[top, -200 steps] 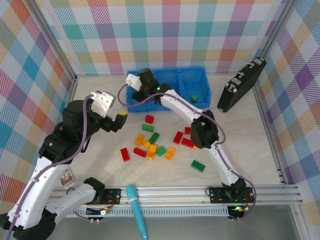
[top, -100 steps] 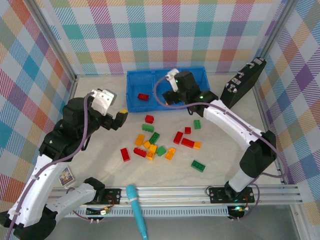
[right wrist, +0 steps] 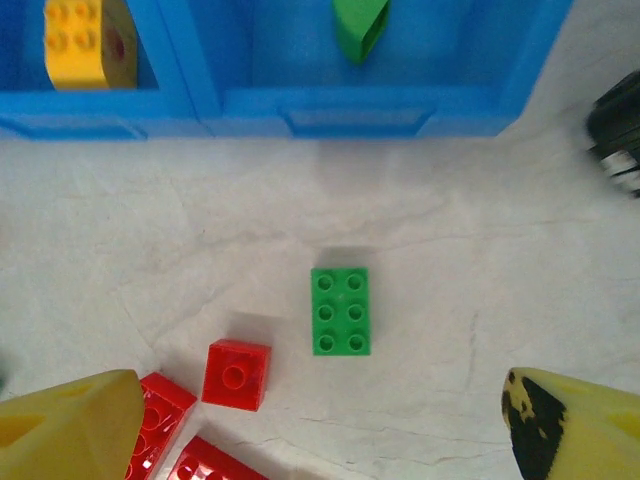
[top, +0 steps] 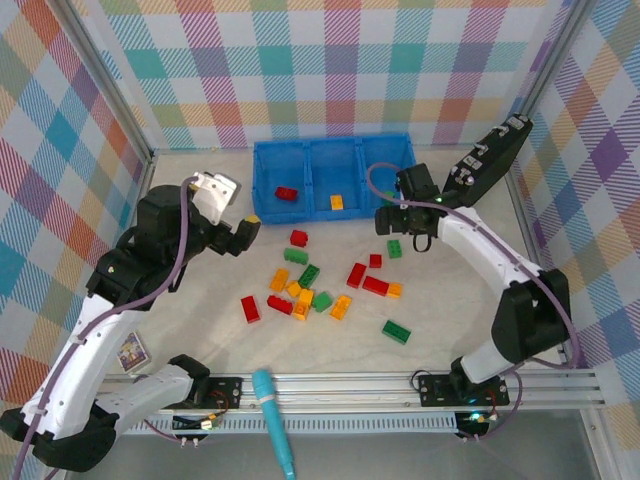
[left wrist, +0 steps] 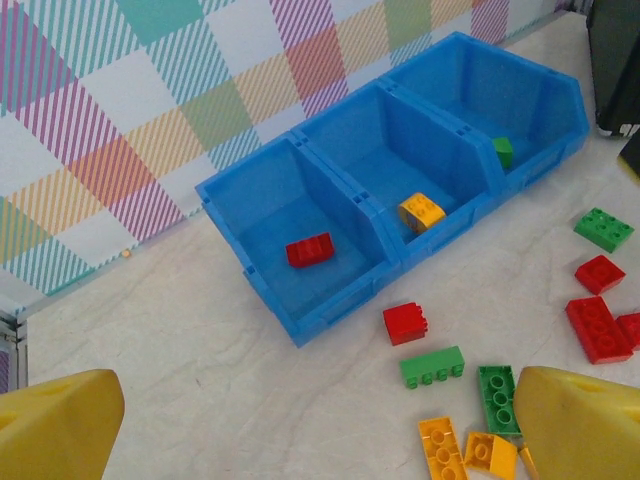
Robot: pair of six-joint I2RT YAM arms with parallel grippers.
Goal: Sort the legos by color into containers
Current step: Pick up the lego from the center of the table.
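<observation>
Right wrist view: right gripper (right wrist: pixel 320 425) jaws wide, empty; green six-stud plastic brick (right wrist: pixel 340 311) lies just ahead, centred between fingertips (right wrist: pixel 70 420), long axis pointing forward toward blue three-compartment plastic bin (right wrist: pixel 400 110). The left gripper (top: pixel 243 230) is farther off.

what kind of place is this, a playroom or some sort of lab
Probably a robot test cell, not a playroom: plaid backdrop panels wall in a table, two robot arms are bolted to an aluminium rail, and legos lie before a blue bin.
</observation>
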